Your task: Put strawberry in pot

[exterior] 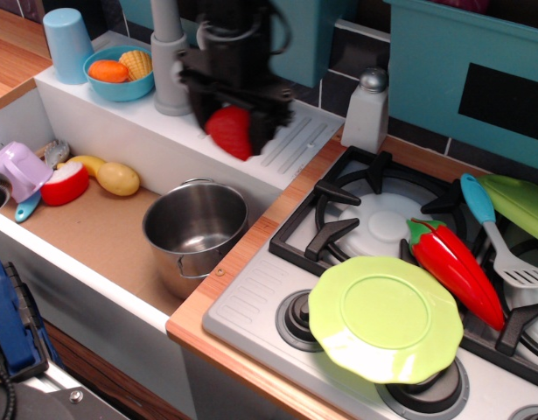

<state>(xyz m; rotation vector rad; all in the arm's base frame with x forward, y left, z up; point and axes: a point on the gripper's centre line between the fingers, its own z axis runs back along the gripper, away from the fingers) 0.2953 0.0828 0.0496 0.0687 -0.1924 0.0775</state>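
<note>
At the near edge of the stove a lime-green plate (385, 318) lies tilted over the front burner knobs; just behind it, toward the right edge, a long red pepper (455, 268) with a green stem rests on the black grate (338, 229), and beside that a spatula (498, 233) with a blue handle lies along the right side, touching a green lid-like piece (519, 204) at the far right edge. Left of the stove, in the sunken sink basin (94, 236), the pot (197, 232) stands upright against the basin's right wall, its mouth open and nothing visible inside; well apart from it, in the basin's far left corner, sit a yellow potato-shaped toy (118, 178), a banana (87, 163), a red-and-white sliced apple (64, 184) and a lilac cup (20, 171) on its side. Farther back, over the white ledge with its ribbed draining board (295, 140), the gripper (235, 125) hangs blurred, its jaws pinching the strawberry (230, 132) between them; the strawberry is in the air above the ledge, behind the pot and not over its mouth. At the ledge's far edge stand a grey tap (171, 61), a blue bowl (120, 73) holding orange toy foods, and a light blue cup (66, 45) in the far left corner; a white shaker (367, 111) stands at the stove's far edge.
</note>
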